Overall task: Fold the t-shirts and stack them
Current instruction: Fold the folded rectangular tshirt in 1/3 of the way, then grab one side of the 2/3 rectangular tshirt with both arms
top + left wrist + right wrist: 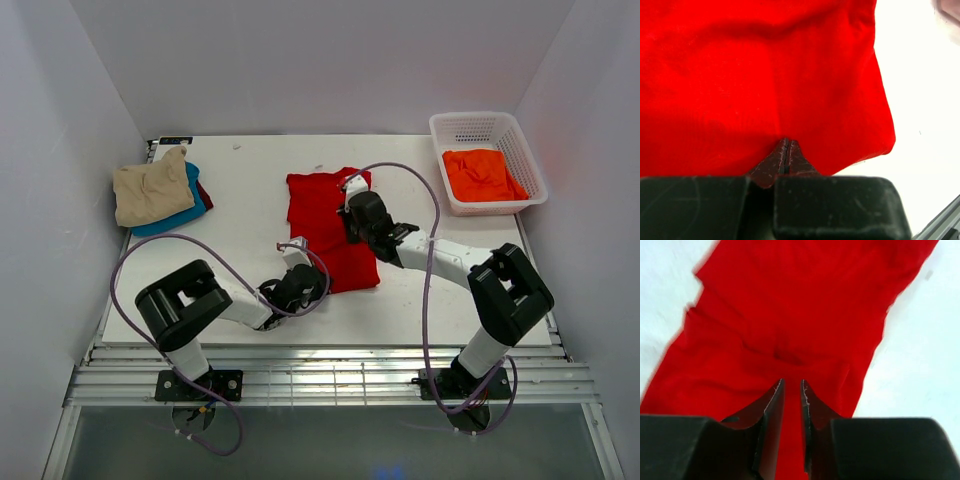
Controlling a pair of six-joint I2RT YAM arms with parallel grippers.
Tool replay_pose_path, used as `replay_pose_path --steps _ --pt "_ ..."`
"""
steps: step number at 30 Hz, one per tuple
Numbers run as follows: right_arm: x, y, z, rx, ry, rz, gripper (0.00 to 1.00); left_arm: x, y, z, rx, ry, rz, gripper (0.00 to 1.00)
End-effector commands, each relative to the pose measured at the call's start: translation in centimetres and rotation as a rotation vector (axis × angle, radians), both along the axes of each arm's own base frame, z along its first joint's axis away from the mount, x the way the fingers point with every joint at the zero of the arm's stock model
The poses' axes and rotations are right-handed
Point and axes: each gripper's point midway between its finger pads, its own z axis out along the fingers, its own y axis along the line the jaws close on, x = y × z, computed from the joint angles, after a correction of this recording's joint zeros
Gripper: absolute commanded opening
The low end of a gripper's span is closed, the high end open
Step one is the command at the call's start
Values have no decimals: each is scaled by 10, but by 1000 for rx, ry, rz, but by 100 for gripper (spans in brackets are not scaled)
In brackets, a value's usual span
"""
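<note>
A: Where's the red shirt (325, 225)?
B: Flat on the table (240, 200), dead centre. Its long axis runs 12 to 6, with the near end leaning toward 5.

A: Left gripper (786, 145)?
B: It's at the shirt's 7 o'clock corner, right on the near hem. The fingers are clenched together and the cloth puckers at the tips, so I'd call it pinching the hem.

A: Right gripper (790, 385)?
B: Over the shirt's far half, around 1 o'clock from the middle. There's a thin gap between the fingers with red showing in it. The view is blurred, but it's not clamping cloth, just hovering.

A: Which arm is nearer for the fold?
B: The left one, because it's already on the hem. From there the rest of the shirt lies toward 12, so the hem would probably travel along that axis.

A: And the stack?
B: The tan shirt (150, 190) pile sits at 10, well apart. The orange shirt (482, 172) is in the basket (530, 160) at 2.
</note>
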Motion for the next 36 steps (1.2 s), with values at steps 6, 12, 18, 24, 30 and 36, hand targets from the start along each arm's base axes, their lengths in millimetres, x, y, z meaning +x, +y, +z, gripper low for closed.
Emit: replay_pose_path --steps 6,12,18,24,30,36 --pt "-61 -13 -60 22 208 -31 38 -70 58 -73 311 200 -75 0" --pt "-99 -31 -75 12 264 -92 38 -80 60 -74 335 198 -77 0" --pt "-134 -47 -66 -24 237 -153 42 -60 44 -31 366 48 -63 0" --pt "-152 -59 -73 -25 249 -184 57 -42 66 22 455 -60 67 73" --pt "-160 -68 -90 -40 280 -211 62 -54 104 35 453 -49 137 98" --pt "-165 -58 -99 12 305 -181 62 -58 129 40 390 -88 157 98"
